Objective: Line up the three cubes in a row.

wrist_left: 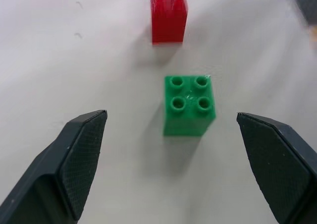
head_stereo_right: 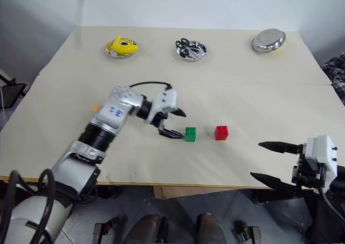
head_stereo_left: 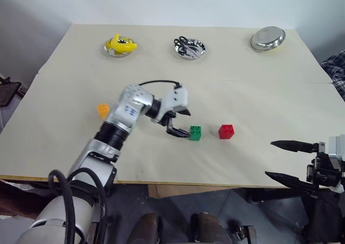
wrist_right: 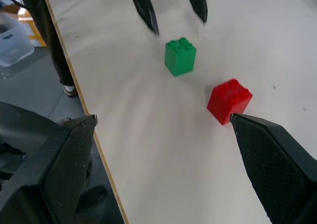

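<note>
Three studded cubes are seen on a pale table [head_stereo_left: 259, 55], two of them already side by side. The green cube [head_stereo_left: 195, 133] is set near the table's middle, and the red cube [head_stereo_left: 226, 131] is placed just beside it at three o'clock, a narrow strip of bare tabletop left between them. The orange cube [head_stereo_left: 103, 110] is found well apart at nine o'clock, partly hidden behind the left forearm.

The left gripper [head_stereo_left: 178, 123] is held just beside the green cube at nine o'clock, its two black fingers spread wide and nothing grasped; in the left wrist view the green cube is framed between the fingers [wrist_left: 79, 159] with clear space on either side, untouched. The right gripper [head_stereo_left: 281, 159] is held over the table close to its near edge at about four o'clock from the red cube, its jaws likewise parted and empty.

Along the far edge, three metal dishes are laid out: one with a yellow banana toy [head_stereo_left: 119, 44] at eleven o'clock from the green cube, one holding black scissors [head_stereo_left: 189, 47] at twelve o'clock, and a bare dish [head_stereo_left: 267, 39] at one o'clock.
</note>
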Controlling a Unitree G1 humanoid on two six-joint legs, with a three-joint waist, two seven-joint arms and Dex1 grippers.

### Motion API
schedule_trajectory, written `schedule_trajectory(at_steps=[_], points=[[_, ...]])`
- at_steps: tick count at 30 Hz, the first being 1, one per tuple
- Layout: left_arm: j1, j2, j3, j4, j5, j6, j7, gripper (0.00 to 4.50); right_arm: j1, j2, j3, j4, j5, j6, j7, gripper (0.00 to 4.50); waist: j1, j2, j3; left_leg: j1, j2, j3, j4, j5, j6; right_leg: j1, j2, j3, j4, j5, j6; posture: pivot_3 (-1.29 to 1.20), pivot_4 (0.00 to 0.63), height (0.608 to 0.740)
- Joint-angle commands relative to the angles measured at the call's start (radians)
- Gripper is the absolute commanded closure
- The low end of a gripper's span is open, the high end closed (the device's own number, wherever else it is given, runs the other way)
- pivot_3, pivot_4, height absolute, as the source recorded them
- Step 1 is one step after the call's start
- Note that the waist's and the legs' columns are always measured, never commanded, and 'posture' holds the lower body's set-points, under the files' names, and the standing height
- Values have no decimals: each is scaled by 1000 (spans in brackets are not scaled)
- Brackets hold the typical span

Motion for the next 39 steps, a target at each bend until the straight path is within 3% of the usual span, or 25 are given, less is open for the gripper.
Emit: schedule_trajectory(at_steps=[1,5,11,16,20,26,31,39], points=[[8,64,114,-49,-111,-94,-70,29,-42,8,14,3,38,29,-25,0,0,0,0,0,0,0,0,0,0,0,0,0,0,0,0,0,150,740],[159,201,310,-72,-234,-255,-109,29,-136,59,87,-1,63,31,-55,0,-13,1,0,0,0,0,-1,0,0,0,0,0,0,0,0,0,150,740],[535,327,584,-307,-333,-205,72,29,-220,118,158,-2,53,-4,-63,0,-24,1,0,1,1,-1,-3,0,0,0,-1,0,2,0,0,0,150,740],[863,321,869,-423,-365,-194,282,29,-258,108,184,48,26,-44,-23,0,-21,1,0,1,1,-2,-3,0,1,0,-2,0,-1,0,0,0,150,740],[1071,259,989,-462,-387,-197,381,29,-286,122,221,78,3,-83,2,0,-22,1,0,2,1,-1,-4,-1,1,1,-2,1,-3,0,0,0,150,740],[1203,216,1026,-422,-412,-231,418,29,-321,160,252,124,-39,-166,9,0,-20,0,-1,3,1,-1,-5,-1,1,3,-2,1,-5,0,0,0,150,740],[1225,215,996,-440,-459,-210,409,29,-330,161,257,149,-52,-192,17,0,-23,0,-1,3,1,-1,-6,-1,1,3,-3,2,-6,0,0,0,150,740],[1051,302,838,-344,-409,-207,386,29,-308,112,234,141,-42,-158,27,0,-23,0,-1,3,1,-1,-6,-1,1,3,-3,1,-6,0,0,0,150,740]])
